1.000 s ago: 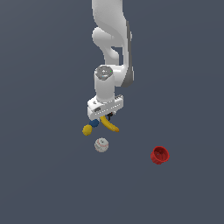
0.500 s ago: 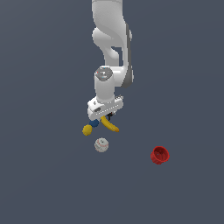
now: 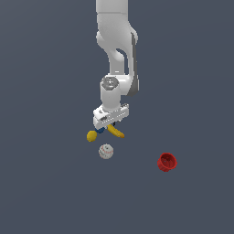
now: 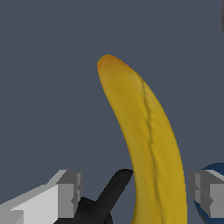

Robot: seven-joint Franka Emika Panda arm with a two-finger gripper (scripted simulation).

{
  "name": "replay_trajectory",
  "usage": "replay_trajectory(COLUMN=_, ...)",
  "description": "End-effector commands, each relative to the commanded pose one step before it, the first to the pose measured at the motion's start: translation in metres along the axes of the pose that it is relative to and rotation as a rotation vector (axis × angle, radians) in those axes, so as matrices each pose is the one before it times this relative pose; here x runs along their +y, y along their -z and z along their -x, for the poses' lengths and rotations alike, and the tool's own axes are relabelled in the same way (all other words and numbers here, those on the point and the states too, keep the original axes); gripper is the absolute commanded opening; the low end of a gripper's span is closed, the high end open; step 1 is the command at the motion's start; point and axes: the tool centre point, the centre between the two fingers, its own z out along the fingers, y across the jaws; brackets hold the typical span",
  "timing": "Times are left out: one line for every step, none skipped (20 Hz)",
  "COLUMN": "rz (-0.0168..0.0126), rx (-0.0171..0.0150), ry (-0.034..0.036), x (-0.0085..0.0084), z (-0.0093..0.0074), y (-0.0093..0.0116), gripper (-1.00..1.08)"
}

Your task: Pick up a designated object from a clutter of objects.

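The long curved yellow banana [image 3: 117, 132] lies on the grey floor under my hand, among the clutter. In the wrist view the banana [image 4: 148, 140] runs between my two fingers. My gripper [image 3: 109, 124] [image 4: 135, 194] is open and straddles it: one finger [image 4: 68, 192] stands clear of it, with a gap. The other finger [image 4: 205, 192] is close beside it. A black shape [image 4: 105, 197] lies in that gap next to the banana. The blue ball [image 3: 100, 130] [image 4: 215, 168] sits just beyond the near finger.
A yellow ball [image 3: 92, 135] lies at the exterior view's left of the banana. A white red-stitched baseball [image 3: 106, 151] lies just in front of it. A red cup [image 3: 167, 162] stands apart at the exterior view's right.
The hand has come down slightly over the banana. The objects have not moved.
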Motion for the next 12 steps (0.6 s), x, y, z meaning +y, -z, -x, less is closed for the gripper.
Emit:
replay_trajectory(rz=-0.00486, rx=-0.01012, ry=-0.00839, x=0.00116, z=0.00605, y=-0.01284, gripper=1.00)
replay_trajectory(rz=0.00000, rx=0.00000, ry=0.00000, x=0.00005, z=0.00004, y=-0.00244, gripper=1.00)
replay_trajectory(rz=0.00000, rx=0.00000, ry=0.00000, x=0.00004, z=0.00003, y=-0.00199, gripper=1.00)
replay_trajectory(rz=0.00000, rx=0.00000, ry=0.00000, x=0.00003, z=0.00002, y=-0.00154, gripper=1.00)
replay_trajectory(rz=-0.00001, rx=0.00017, ry=0.00046, x=-0.00015, z=-0.00010, y=-0.00104, gripper=1.00)
replay_trajectory(rz=0.00000, rx=0.00000, ry=0.00000, x=0.00001, z=0.00001, y=-0.00066, gripper=1.00)
replay_trajectory(rz=0.00000, rx=0.00000, ry=0.00000, x=0.00000, z=0.00000, y=-0.00022, gripper=1.00)
replay_trajectory(rz=0.00000, rx=0.00000, ry=0.00000, x=0.00000, z=0.00000, y=0.00000, gripper=-1.00)
replay_trajectory(rz=0.00000, rx=0.00000, ry=0.00000, x=0.00000, z=0.00000, y=0.00000, gripper=-1.00)
replay_trajectory(rz=0.00000, rx=0.00000, ry=0.00000, x=0.00000, z=0.00000, y=0.00000, gripper=-1.00)
replay_trajectory(rz=0.00000, rx=0.00000, ry=0.00000, x=0.00000, z=0.00000, y=0.00000, gripper=-1.00)
replay_trajectory(rz=0.00000, rx=0.00000, ry=0.00000, x=0.00000, z=0.00000, y=0.00000, gripper=-1.00)
